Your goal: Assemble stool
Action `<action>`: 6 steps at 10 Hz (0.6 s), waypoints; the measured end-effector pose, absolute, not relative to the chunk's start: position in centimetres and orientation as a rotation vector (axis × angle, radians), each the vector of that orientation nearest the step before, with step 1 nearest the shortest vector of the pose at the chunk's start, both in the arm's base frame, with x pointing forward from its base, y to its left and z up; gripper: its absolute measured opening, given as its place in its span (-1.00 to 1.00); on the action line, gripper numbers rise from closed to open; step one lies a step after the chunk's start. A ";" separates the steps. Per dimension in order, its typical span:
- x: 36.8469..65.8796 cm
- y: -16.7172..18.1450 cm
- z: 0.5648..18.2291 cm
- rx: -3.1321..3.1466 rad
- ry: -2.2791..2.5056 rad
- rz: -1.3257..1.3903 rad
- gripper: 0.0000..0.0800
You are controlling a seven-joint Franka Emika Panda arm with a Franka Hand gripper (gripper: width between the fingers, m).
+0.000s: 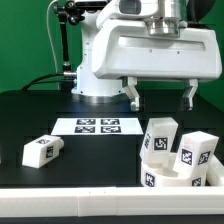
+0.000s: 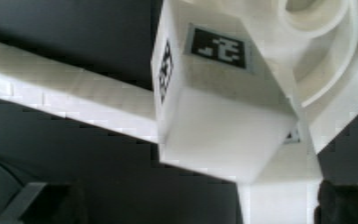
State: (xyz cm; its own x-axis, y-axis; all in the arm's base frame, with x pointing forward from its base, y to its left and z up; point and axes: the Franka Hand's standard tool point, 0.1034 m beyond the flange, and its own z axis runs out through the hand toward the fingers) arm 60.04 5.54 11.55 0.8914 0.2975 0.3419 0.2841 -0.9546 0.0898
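Note:
The round white seat [image 1: 172,181] lies at the front on the exterior view's right. Two tagged white legs [image 1: 160,139] [image 1: 196,154] stand on it, leaning a little. A third leg [image 1: 43,150] lies loose on the black table at the exterior view's left. My gripper [image 1: 160,97] hangs above the two standing legs, open and empty, with its fingers wide apart. In the wrist view one tagged leg [image 2: 226,100] and the seat's rim [image 2: 329,22] fill the picture. My gripper [image 2: 185,206] shows only as dark blurred fingers [image 2: 12,200] at the edge.
The marker board [image 1: 98,126] lies flat mid-table, between the loose leg and the seat. The robot's white base [image 1: 100,70] stands behind it with black cables at the back. A white ledge [image 1: 60,196] runs along the table's front edge and shows in the wrist view [image 2: 51,92].

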 end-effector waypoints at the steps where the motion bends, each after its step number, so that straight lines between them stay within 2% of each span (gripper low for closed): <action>1: 59.6 6.0 11.1 3.057 0.475 0.419 0.62; 4: 59.5 6.6 10.6 3.112 0.468 0.151 0.62; 6: 59.7 6.6 10.7 3.110 0.479 0.156 0.62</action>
